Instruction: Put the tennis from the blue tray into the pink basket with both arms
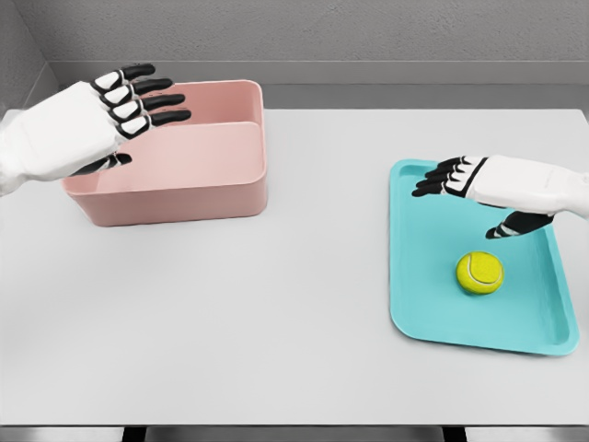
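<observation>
Table [294,304] carries everything you see. Pink basket [184,180] sits far left of the blue tray [433,313]. Your left hand [87,129] hovers over the basket's left end, fingers spread wide, holding nothing. Your right hand [502,184] hangs over the tray, fingers loosely extended, empty. Tennis ball [479,273] rests inside the tray, just below that hand.

Pink basket [198,180] corner perhaps behind left hand [87,129].
</observation>
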You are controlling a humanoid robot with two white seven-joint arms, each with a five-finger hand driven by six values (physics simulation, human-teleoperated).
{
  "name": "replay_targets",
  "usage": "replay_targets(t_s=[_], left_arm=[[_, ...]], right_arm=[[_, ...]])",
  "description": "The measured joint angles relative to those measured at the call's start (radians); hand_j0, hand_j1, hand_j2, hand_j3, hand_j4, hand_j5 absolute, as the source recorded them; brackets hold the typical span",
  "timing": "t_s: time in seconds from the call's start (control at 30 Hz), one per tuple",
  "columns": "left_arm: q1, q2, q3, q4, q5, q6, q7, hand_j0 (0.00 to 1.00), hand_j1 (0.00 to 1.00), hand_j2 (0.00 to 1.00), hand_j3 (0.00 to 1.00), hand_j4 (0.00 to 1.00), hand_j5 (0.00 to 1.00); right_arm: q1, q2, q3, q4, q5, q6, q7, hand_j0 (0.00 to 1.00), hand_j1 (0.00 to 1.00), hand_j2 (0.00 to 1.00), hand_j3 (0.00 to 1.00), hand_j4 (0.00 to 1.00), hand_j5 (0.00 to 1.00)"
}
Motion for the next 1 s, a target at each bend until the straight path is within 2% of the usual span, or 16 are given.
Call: replay_targets(t_s=[0.1, 0.2, 0.23, 0.43, 0.6, 0.77, 1.0], left_arm=[[-0.006, -0.004, -0.066, 0.002, -0.036, 0.0, -0.001, 1.0, 1.0, 1.0, 1.0, 1.0, 1.0], [-0.008, -0.003, -0.128, 0.003, -0.03, 0.0, -0.002, 1.0, 1.0, 1.0, 1.0, 1.0, 1.0], [-0.008, -0.001, -0.149, 0.003, -0.013, 0.0, -0.002, 1.0, 1.0, 1.0, 1.0, 1.0, 1.0], [-0.005, 0.01, -0.237, 0.018, 0.145, 0.0, -0.039, 1.0, 1.0, 1.0, 1.0, 1.0, 1.0], [0.006, 0.032, -0.254, 0.029, 0.21, 0.0, -0.048, 1.0, 1.0, 1.0, 1.0, 1.0, 1.0], [0.021, 0.045, -0.256, 0.032, 0.25, 0.0, -0.091, 1.0, 1.0, 1.0, 1.0, 1.0, 1.0], [0.055, 0.071, -0.248, 0.036, 0.264, 0.0, -0.104, 1.0, 1.0, 1.0, 1.0, 1.0, 1.0]], right_arm=[[0.005, -0.012, 0.0, 0.001, 0.0, 0.0, -0.001, 1.0, 1.0, 1.0, 1.0, 1.0, 1.0], [0.023, -0.05, -0.008, 0.004, -0.001, 0.0, -0.002, 1.0, 1.0, 1.0, 1.0, 1.0, 1.0], [0.049, -0.067, -0.017, 0.005, -0.001, 0.0, -0.002, 1.0, 1.0, 1.0, 1.0, 1.0, 1.0], [0.097, -0.121, -0.036, 0.005, 0.0, 0.0, 0.009, 1.0, 1.0, 1.0, 1.0, 1.0, 1.0], [0.133, -0.131, -0.035, -0.008, 0.004, 0.0, 0.022, 1.0, 1.0, 1.0, 1.0, 1.0, 1.0], [0.175, -0.136, -0.034, -0.017, 0.005, 0.0, 0.025, 1.0, 1.0, 1.0, 1.0, 1.0, 1.0], [0.166, -0.122, -0.036, -0.026, 0.004, 0.0, 0.024, 1.0, 1.0, 1.0, 1.0, 1.0, 1.0]])
